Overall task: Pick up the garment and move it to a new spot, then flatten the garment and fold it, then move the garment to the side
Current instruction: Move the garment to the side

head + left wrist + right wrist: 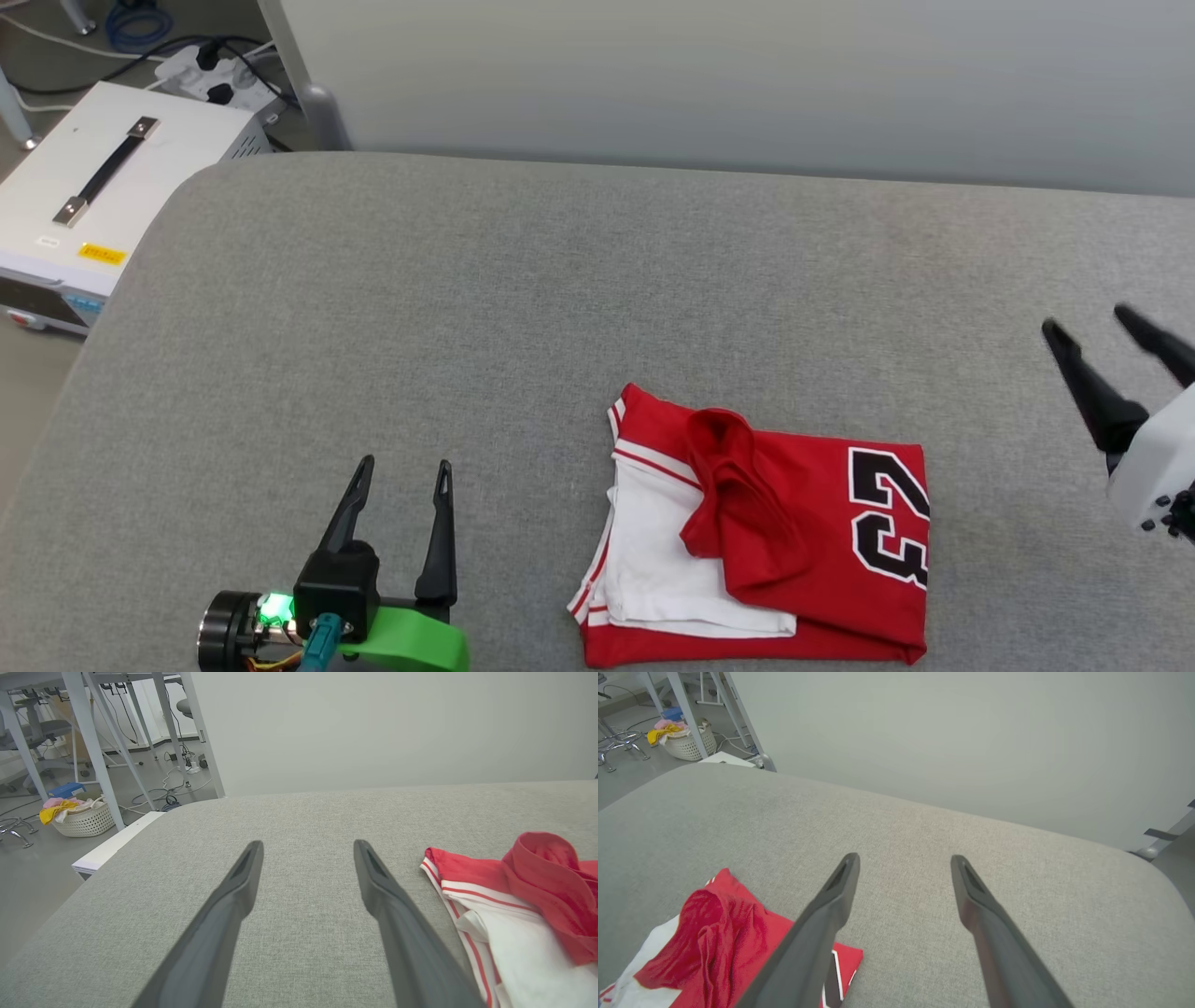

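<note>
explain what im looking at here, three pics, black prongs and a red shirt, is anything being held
It is a two-armed robot, photographed from three spots. The head view looks down from its head; the other two look along each arm's own prongs. The left tool and right tool both stand open and hold nothing. On the grey padded table lies the garment, a red jersey with white sleeves and a black "23", roughly folded, between the two tools and touched by neither. A white box stands beside the table on the floor.
</note>
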Available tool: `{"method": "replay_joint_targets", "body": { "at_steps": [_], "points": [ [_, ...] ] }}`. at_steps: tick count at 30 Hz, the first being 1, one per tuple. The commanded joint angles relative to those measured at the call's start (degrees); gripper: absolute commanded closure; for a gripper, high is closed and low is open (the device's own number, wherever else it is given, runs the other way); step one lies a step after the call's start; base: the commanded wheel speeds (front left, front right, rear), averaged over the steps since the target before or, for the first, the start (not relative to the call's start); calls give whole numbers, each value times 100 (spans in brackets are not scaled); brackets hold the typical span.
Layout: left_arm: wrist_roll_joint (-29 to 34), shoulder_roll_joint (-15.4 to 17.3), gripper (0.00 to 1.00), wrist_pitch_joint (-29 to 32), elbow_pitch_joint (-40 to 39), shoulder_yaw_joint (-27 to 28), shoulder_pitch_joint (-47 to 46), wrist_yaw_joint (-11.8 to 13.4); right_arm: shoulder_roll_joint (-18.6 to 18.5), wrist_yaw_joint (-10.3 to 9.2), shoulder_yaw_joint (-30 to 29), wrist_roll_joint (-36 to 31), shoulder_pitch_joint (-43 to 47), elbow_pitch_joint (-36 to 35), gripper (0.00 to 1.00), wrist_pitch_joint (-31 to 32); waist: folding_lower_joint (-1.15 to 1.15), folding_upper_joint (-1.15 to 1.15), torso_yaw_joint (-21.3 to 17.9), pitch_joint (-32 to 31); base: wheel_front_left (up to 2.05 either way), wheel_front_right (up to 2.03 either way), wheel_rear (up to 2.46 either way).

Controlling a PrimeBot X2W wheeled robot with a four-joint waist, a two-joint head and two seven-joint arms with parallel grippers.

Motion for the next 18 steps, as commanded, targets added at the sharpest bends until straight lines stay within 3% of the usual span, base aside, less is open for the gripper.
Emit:
{"method": "replay_joint_targets", "body": {
  "at_steps": [1, 10, 18],
  "points": [
    [12, -12, 0, -34, 7, -10, -137, -6, -121, -4, 112, 262, -47, 8, 0, 365, 0, 0, 69, 82, 0, 0, 0],
    [19, -61, 0, -34, -17, -80, -337, -23, -589, -4, 635, 1673, 148, 55, 0, 2329, 0, 0, 242, 406, 0, 0, 0],
    [16, -111, 0, -34, -51, -165, -557, -14, -555, -4, 1049, 1978, 240, 364, 0, 2716, 0, 0, 414, 807, 0, 0, 0]
  ]
}}
